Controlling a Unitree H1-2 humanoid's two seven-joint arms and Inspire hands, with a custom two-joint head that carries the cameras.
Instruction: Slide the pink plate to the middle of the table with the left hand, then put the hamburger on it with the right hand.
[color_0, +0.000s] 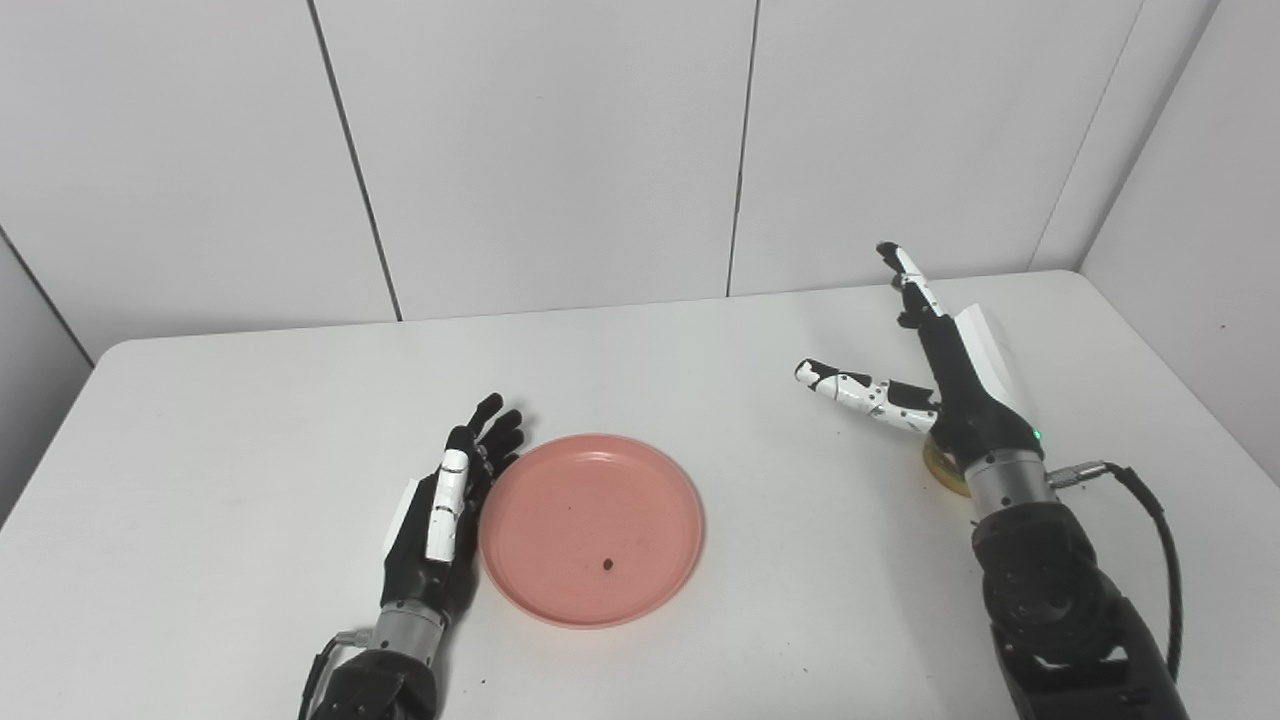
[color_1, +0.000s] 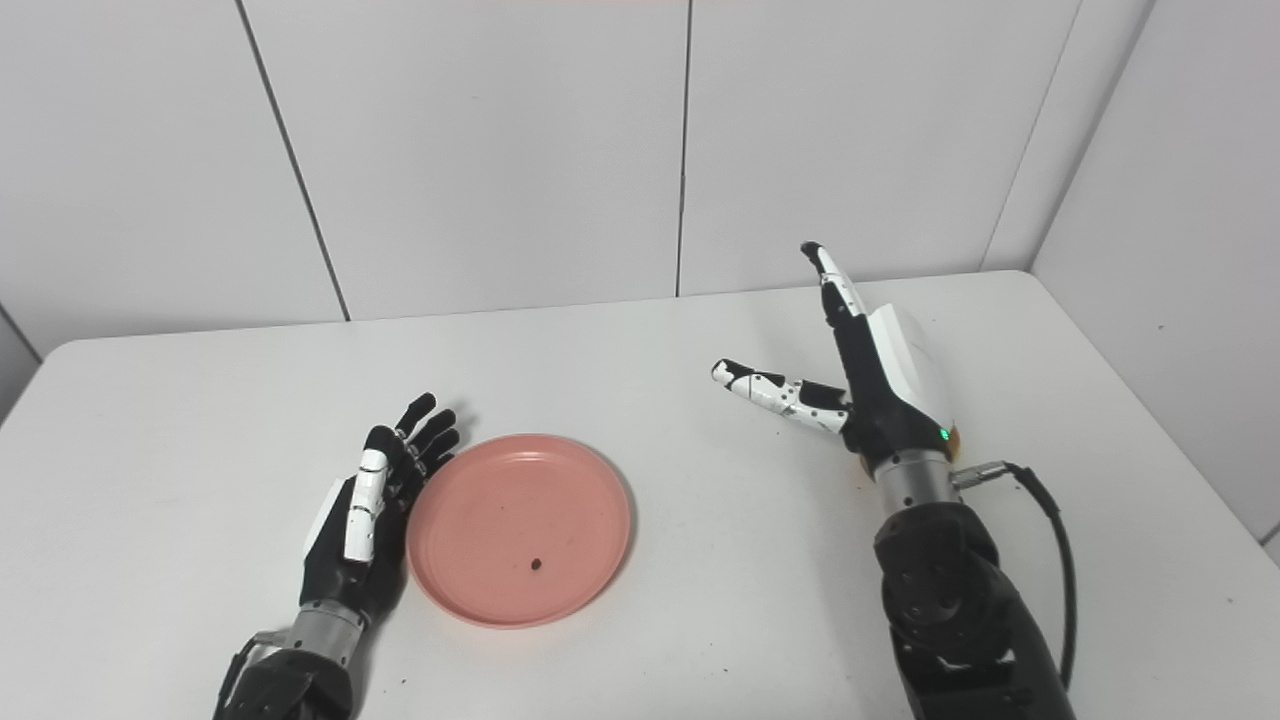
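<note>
On the white table (color_0: 250, 420), the pink plate (color_0: 590, 528) lies near the middle, with the left hand (color_0: 445, 510) flat against its left rim, fingers straight and holding nothing. The sliding step looks almost done. Next the right hand (color_0: 950, 385), fingers spread wide and empty, must grab the hamburger (color_0: 940, 466), mostly hidden under it.

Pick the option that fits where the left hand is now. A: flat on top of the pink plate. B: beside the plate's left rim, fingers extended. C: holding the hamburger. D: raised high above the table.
B: the left hand lies along the left rim of the pink plate, fingers extended, holding nothing, and no part of it lies over the plate.
</note>
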